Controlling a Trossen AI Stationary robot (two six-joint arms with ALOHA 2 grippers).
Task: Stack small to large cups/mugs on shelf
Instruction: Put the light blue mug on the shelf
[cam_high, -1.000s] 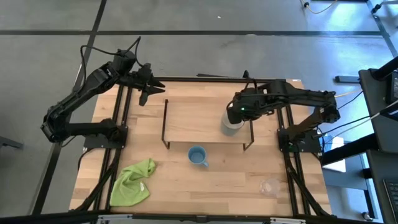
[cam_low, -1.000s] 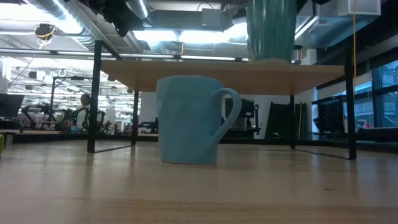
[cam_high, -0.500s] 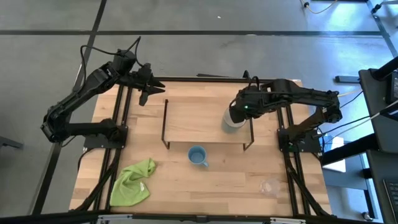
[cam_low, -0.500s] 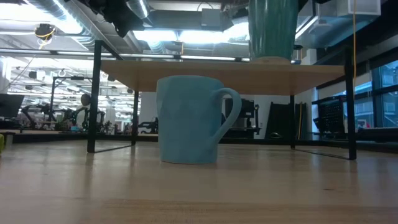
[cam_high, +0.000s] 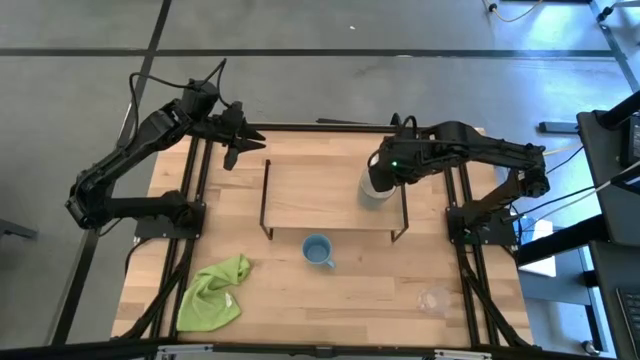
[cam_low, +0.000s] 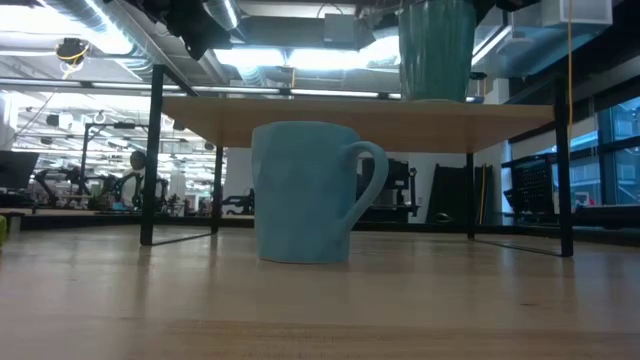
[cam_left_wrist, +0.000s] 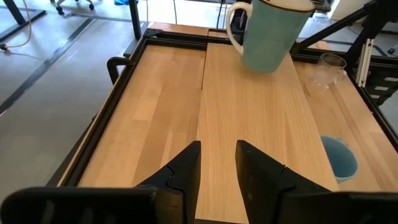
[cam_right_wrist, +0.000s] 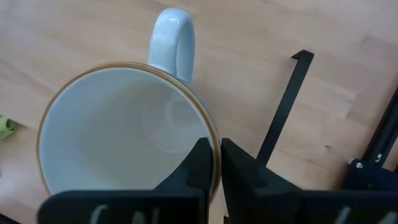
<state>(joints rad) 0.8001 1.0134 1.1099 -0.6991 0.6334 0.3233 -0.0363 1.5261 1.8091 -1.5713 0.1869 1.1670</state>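
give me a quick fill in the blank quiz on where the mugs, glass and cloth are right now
1. The right gripper pinches the rim of the green-teal mug, which is at the right end of the ____.
2. The light-blue mug stands on the table just in front of the shelf, its opening facing ____.
3. The green cloth lies near the table's front ____ corner.
4. The clear glass cup is near the table's front ____ corner.

Missing words: shelf; up; left; right

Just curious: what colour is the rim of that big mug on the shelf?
The big mug has a thin brown-orange rim, clearest in the right wrist view.
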